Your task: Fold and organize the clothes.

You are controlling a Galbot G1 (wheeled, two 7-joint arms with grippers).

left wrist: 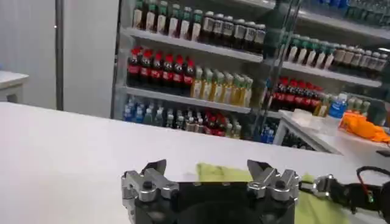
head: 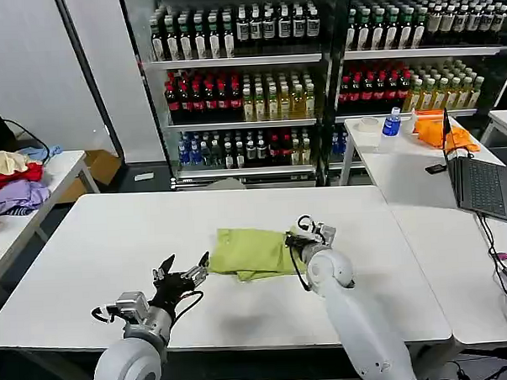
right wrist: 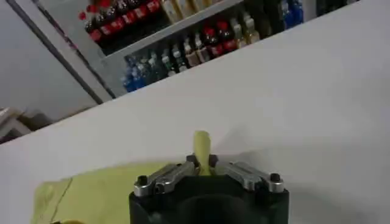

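At the lower centre of the head view, the lime T-shirt (head: 249, 252) lies on the white bench (head: 96, 247) already folded into a compact, slightly rumpled rectangle. The right gripper (head: 301, 237) pinches its right edge with jaws closed on a fabric fold, so a late fold seems underway. Next, that edge likely needs drawing a little rightward and releasing, while the left gripper (head: 183, 275) waits just left, jaws wide.

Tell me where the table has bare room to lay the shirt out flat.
Bare white table runs from the T-shirt toward the robot's left, with the open left tool at that patch's near edge, and there is more behind the shirt. It is crowded on the shirt's right edge, where the right tool is shut on a fold. The laptop sits on the neighbouring table.
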